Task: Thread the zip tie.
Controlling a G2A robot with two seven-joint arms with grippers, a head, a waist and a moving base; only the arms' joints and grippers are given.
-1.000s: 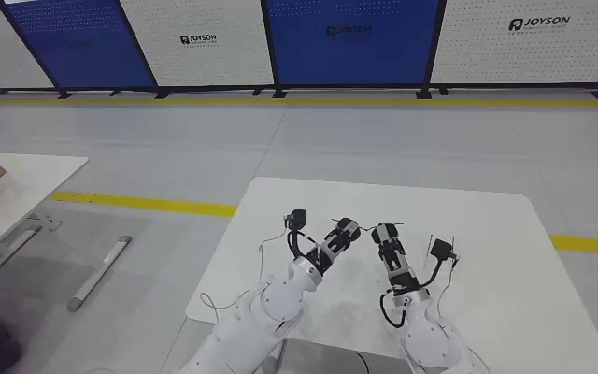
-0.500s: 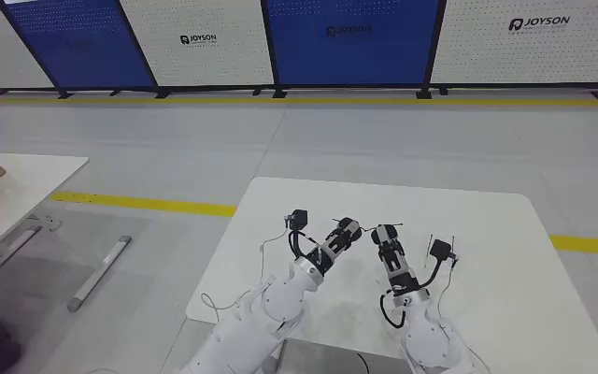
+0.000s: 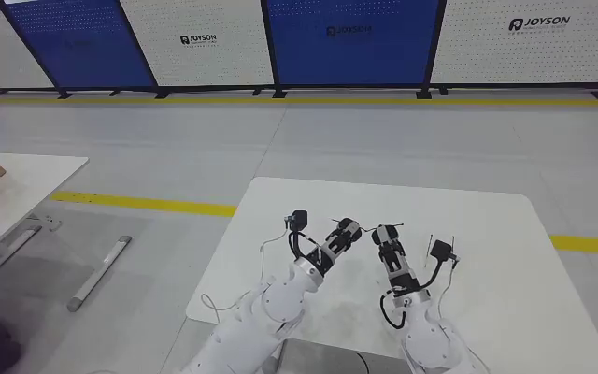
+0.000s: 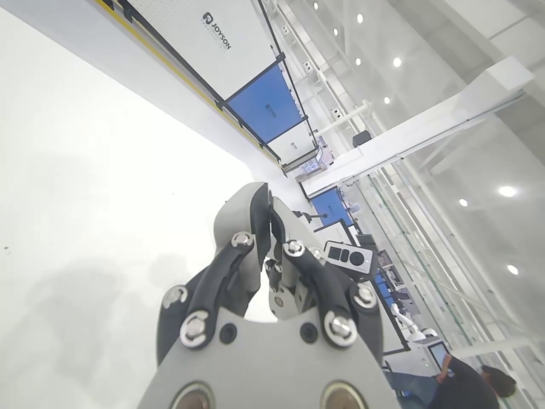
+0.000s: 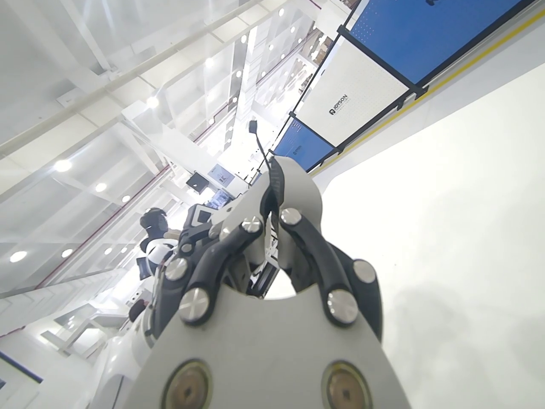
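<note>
Two claws close together over the white worktop (image 3: 467, 210), left claw (image 4: 269, 205) pinched together on a thin black zip tie, right claw (image 5: 273, 172) clamped on a black zip tie (image 5: 260, 143), its head end poking past the fingertips.

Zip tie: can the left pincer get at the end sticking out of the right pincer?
Probably yes. The zip tie juts free past the right pincer, the left pincer hangs close beside with a thin black tie between, but it is shut.

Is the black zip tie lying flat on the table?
No, the zip tie sticks up in the air, pinched between the shut fingers of the right gripper.
</note>
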